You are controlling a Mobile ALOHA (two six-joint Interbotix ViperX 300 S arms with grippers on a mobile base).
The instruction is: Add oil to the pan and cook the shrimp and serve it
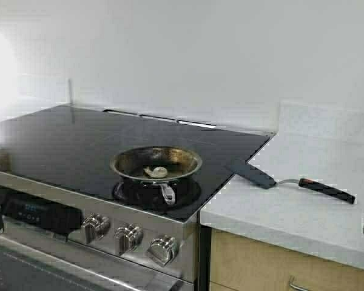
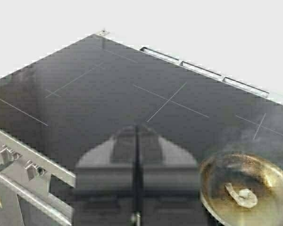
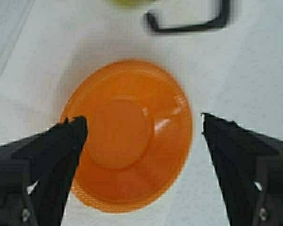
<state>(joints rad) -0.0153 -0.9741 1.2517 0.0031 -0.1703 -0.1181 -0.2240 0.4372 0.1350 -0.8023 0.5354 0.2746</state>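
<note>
The pan (image 1: 125,159), steel with a browned inside, sits on the front right burner of the black cooktop (image 1: 67,139), and the pale curled shrimp (image 1: 156,172) lies in it. In the left wrist view my left gripper (image 2: 137,133) hovers shut and empty over the glass, beside the pan (image 2: 210,165) and shrimp (image 2: 241,196). My right gripper (image 3: 142,121) is open above an empty orange bowl (image 3: 132,141) on the white counter. Just beyond the bowl show the carafe's black handle (image 3: 188,24) and a sliver of yellow-green oil (image 3: 129,2).
A black spatula (image 1: 291,180) with a red-tipped handle lies on the white counter (image 1: 303,212), right of the stove. Steel knobs (image 1: 128,237) line the stove front. A white wall stands behind the cooktop. Faint haze rises over the pan in the left wrist view.
</note>
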